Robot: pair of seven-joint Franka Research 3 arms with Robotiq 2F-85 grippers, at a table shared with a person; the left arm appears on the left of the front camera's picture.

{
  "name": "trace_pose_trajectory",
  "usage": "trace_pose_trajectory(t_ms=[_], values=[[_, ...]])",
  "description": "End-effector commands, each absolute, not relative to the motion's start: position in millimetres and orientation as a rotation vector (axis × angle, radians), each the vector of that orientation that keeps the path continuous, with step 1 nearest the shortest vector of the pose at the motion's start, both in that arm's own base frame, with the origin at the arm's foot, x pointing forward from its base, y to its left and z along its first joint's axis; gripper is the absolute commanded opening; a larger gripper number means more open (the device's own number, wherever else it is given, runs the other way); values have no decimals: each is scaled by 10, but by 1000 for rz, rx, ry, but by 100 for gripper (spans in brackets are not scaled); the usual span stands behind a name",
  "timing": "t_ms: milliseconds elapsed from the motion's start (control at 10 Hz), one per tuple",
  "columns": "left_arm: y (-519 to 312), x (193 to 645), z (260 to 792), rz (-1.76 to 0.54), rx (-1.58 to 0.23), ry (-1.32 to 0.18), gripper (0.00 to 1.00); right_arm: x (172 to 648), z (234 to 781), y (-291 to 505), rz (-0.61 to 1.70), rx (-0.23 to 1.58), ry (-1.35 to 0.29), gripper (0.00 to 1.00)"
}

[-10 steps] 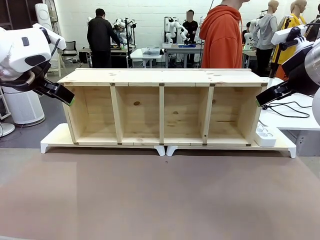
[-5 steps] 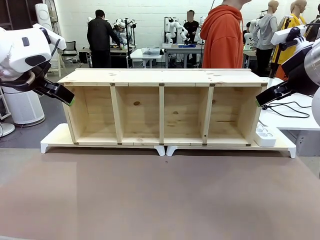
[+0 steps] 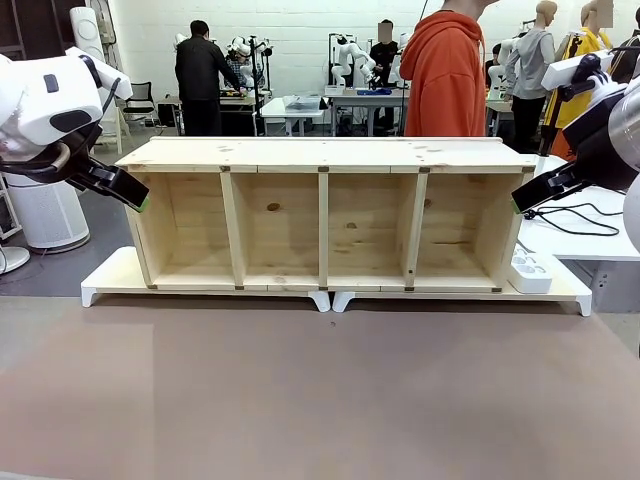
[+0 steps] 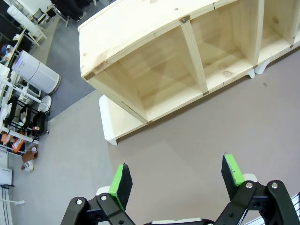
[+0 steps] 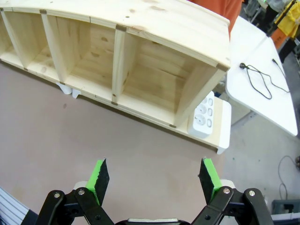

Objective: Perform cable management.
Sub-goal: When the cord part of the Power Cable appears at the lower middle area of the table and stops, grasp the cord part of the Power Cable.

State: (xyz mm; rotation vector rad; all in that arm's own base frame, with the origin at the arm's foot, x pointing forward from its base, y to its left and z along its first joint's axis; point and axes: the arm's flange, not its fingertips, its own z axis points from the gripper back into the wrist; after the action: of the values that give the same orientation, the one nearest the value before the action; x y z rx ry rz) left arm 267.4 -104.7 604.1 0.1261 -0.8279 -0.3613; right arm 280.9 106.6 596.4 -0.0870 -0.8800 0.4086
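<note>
Left gripper (image 4: 177, 176) and right gripper (image 5: 154, 176) hang wide open, empty. Thin black power cable (image 5: 255, 84) lies looped on the white tabletop (image 5: 262, 110) beside the pale wooden shelf (image 5: 154, 28); so flat, a pinch could easily miss.

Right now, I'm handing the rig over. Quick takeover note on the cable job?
Left claw: open, empty, raised by the shelf's left end.
Right claw: open, empty, raised by its right end.
Cable: lying loose on the white side table right of the shelf, untouched.
Power strip sits beside the shelf's right end.
Done: nothing. Left: all of the cable routing.
</note>
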Motion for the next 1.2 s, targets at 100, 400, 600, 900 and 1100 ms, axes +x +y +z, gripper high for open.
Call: trace_pose_trajectory(t_ms=[100, 400, 600, 900, 1100], values=[[-1056, 2697, 6047, -371, 129, -840, 100, 2829, 5957, 1065, 413, -90, -883, 100], [-1056, 2697, 6047, -371, 129, -840, 100, 2829, 5957, 1065, 413, -90, -883, 100], [-1056, 2697, 6047, -371, 129, -840, 100, 2829, 5957, 1065, 413, -90, -883, 100], [-1056, 2697, 6047, -371, 129, -840, 100, 2829, 5957, 1065, 413, -90, -883, 100], [-1056, 2697, 6047, -371, 129, -840, 100, 2829, 5957, 1065, 413, -90, -883, 100]])
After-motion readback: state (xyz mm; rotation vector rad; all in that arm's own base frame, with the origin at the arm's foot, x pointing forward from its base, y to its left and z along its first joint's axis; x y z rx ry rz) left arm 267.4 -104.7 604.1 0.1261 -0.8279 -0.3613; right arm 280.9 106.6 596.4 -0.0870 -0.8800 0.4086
